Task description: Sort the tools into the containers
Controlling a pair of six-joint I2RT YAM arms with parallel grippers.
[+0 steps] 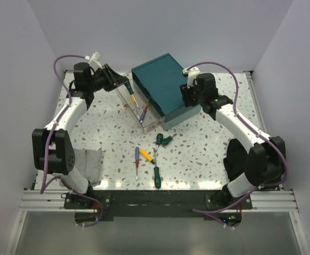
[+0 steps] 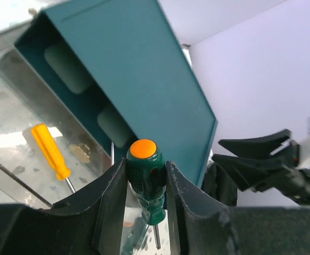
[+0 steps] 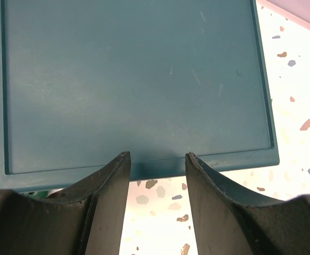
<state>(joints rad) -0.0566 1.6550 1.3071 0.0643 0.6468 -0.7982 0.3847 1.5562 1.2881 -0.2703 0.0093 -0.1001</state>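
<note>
Care is needed at the worktop's far edge: left gripper point(image 2: 145, 166), clamped on a green screwdriver point(image 2: 142, 150) above the open drawer point(image 1: 139, 109), should lower before letting go, while right gripper point(image 3: 156, 159), fingers apart, hovers beside the box point(image 1: 162, 87).

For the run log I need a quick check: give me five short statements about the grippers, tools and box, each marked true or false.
1. The left gripper is shut on a green-handled screwdriver with an orange cap. True.
2. The right gripper holds a wrench. False: its jaws stand open and empty at the edge of the teal box.
3. The clear drawer is empty. False: it holds tools, among them a yellow-handled screwdriver.
4. A green screwdriver lies loose on the table. True.
5. The grey cloth lies on the teal box. False: it lies on the table by the left arm.
</note>
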